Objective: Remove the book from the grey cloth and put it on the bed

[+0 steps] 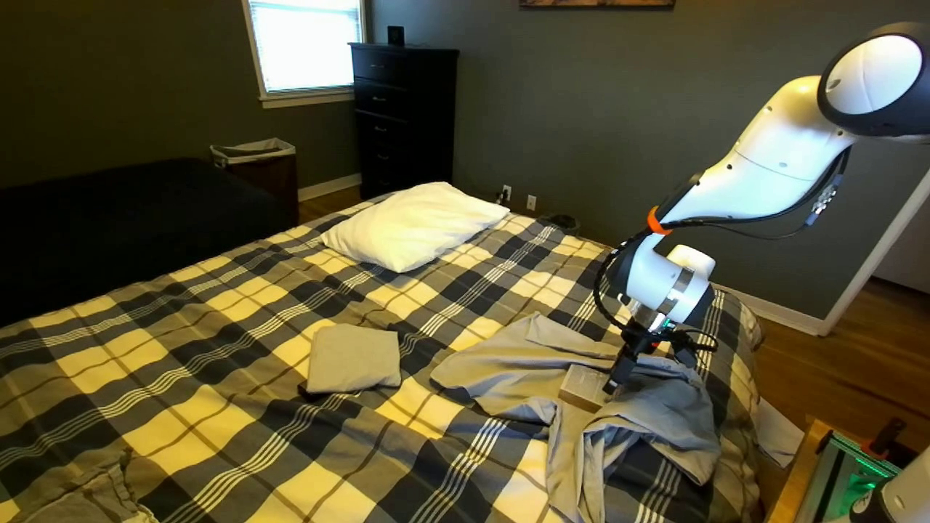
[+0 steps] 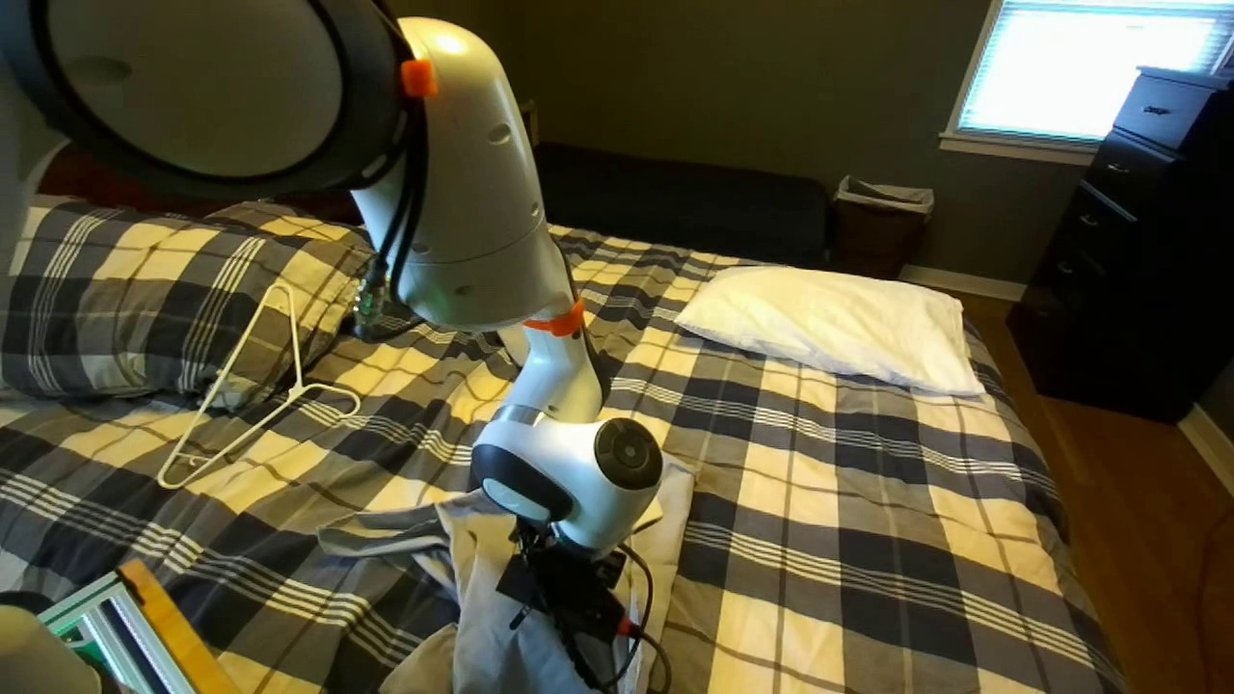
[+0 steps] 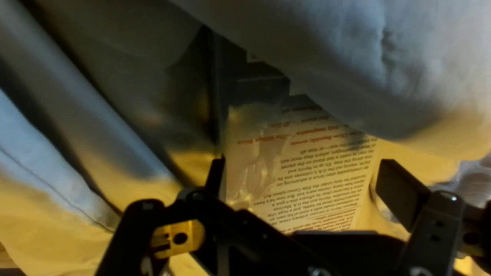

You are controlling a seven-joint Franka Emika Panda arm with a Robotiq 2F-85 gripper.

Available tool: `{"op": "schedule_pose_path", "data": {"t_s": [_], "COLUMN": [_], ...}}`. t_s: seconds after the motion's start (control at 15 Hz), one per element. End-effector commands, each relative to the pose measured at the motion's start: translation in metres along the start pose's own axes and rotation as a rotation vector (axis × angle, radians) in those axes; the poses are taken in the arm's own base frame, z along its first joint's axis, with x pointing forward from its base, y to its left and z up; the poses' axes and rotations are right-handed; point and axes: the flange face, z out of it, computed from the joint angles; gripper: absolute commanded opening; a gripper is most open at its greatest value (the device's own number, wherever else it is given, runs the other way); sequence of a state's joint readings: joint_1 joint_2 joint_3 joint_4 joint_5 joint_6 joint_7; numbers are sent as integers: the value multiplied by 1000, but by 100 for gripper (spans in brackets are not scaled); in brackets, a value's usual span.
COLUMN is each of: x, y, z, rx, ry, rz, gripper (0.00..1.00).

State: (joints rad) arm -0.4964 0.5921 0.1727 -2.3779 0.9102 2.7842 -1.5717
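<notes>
Fingers (image 3: pixel 402 193) stood apart, flanking book (image 3: pixel 314 180), likely so closing would grip its edges; grey cloth (image 1: pixel 505 370) lay rumpled beneath book.

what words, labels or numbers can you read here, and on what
On the book, upside down in the wrist view:
"alien force is advancing on"
"wiping out the U.A.'s colonies one by"
"last stand on the planet"
"where they must win"
Other print, red lines included: too small or blurred.

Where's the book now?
In an exterior view, right of centre, the book lies amid the grey cloth; the wrist view shows it, partly covered, between the jaws of the open pincer.
</notes>
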Motion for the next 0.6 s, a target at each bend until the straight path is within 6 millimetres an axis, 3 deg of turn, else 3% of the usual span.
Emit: {"op": "schedule_pose_path", "data": {"t_s": [0.0,0.33,0.53], "x": [-4,-7,4], "y": [11,19,27], "z": [2,1,9], "rx": [15,29,54], "ry": [1,11,34], "rz": [15,12,-37], "gripper": [100,100,98]}}
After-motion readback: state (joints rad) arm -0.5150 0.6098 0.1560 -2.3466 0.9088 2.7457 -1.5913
